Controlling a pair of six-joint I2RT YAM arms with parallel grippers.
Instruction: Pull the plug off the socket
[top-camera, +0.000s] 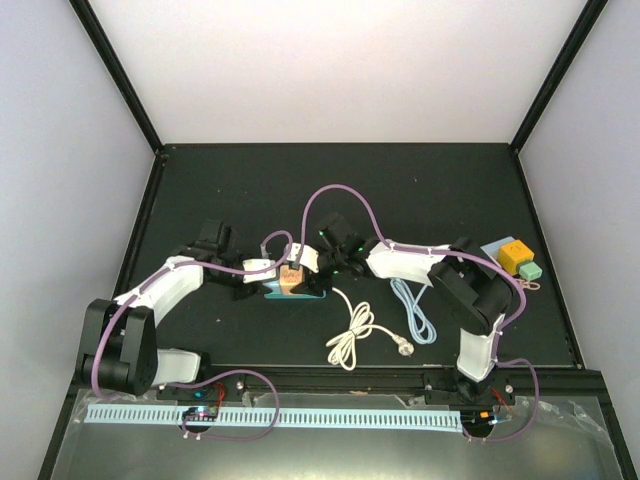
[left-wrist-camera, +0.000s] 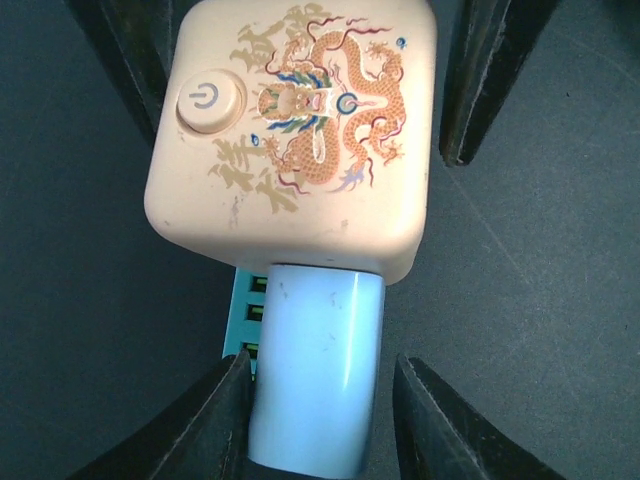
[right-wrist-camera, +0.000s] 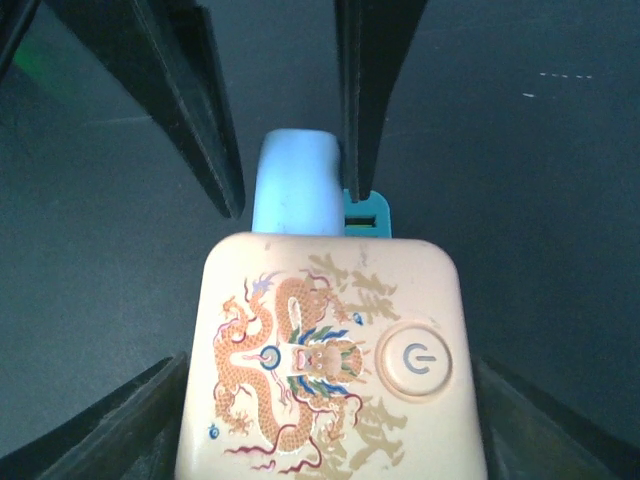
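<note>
Cream socket (left-wrist-camera: 290, 215), and look at that orange-and-gold dragon sprawled across it, blue and green touches at the head! Pale blue plug (left-wrist-camera: 315, 370), teal strip (left-wrist-camera: 243, 315) beneath, black table (left-wrist-camera: 80, 300).

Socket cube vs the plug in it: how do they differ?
The socket cube is cream with a dragon print and power button; the plug is plain light blue. The cube is wider and boxy; the plug narrower, rounded. Both are smooth plastic, joined.
</note>
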